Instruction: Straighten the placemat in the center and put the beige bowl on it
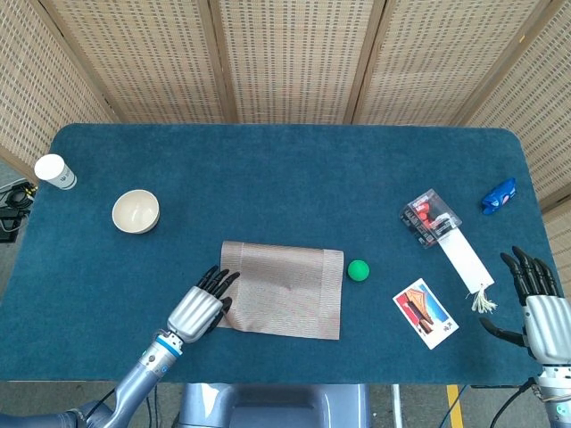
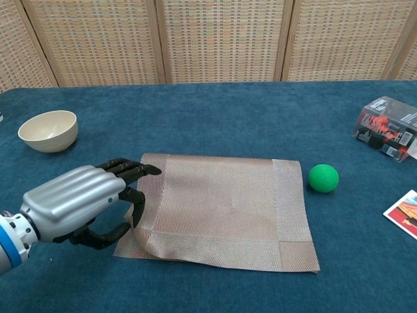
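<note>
The tan woven placemat lies a little askew in the middle of the blue table. My left hand pinches its left edge, fingers on top and thumb underneath, so the near left corner lifts and buckles. The beige bowl stands upright and empty at the far left, well apart from the mat and the hand. My right hand hovers at the table's near right corner with fingers spread, holding nothing; only the head view shows it.
A green ball sits just right of the mat. Further right are a clear package, a white strip, a picture card and a blue object. A paper cup stands at the far left edge.
</note>
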`<state>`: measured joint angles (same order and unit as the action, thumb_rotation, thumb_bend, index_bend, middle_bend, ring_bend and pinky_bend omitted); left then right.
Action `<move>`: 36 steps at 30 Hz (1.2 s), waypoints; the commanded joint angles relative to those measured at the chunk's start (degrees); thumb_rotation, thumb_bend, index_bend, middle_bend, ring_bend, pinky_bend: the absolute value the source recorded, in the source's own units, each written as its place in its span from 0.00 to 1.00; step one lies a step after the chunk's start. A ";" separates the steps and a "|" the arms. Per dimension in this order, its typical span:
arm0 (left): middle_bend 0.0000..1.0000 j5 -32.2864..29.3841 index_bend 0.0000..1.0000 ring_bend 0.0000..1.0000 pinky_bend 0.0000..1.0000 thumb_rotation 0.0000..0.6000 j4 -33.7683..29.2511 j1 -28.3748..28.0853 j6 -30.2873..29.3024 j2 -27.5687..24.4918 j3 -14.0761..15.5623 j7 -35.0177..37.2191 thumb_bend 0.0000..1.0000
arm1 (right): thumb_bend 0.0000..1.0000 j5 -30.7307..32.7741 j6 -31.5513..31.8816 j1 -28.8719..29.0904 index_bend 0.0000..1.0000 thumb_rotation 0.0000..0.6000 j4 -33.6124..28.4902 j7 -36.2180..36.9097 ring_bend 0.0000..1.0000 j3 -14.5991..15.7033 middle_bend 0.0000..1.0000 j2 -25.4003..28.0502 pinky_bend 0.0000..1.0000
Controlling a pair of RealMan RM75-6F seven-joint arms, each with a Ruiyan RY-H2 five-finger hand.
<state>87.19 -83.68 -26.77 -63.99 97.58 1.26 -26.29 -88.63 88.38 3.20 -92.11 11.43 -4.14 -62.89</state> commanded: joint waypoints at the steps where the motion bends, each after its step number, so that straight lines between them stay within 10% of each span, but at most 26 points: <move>1: 0.00 -0.11 0.64 0.00 0.00 1.00 -2.95 -0.62 -0.39 -1.99 -1.26 0.10 0.58 | 0.14 0.07 -0.02 -0.01 0.08 1.00 0.04 0.08 0.00 -0.03 0.00 0.06 0.00; 20: 0.00 -17.96 0.67 0.00 0.00 1.00 -1.01 -14.97 8.24 -3.82 -20.50 -9.92 0.60 | 0.14 4.72 -2.07 0.47 0.08 1.00 1.67 1.94 0.00 -2.03 0.00 0.50 0.00; 36: 0.00 -31.18 0.69 0.00 0.00 1.00 22.14 -29.00 8.07 5.35 -27.67 -17.81 0.60 | 0.14 8.48 -4.68 0.94 0.08 1.00 3.17 3.45 0.00 -3.43 0.00 0.73 0.00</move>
<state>57.06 -64.37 -53.77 -55.28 101.31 -25.64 -43.24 -80.21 83.77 4.11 -89.01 14.82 -7.50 -62.16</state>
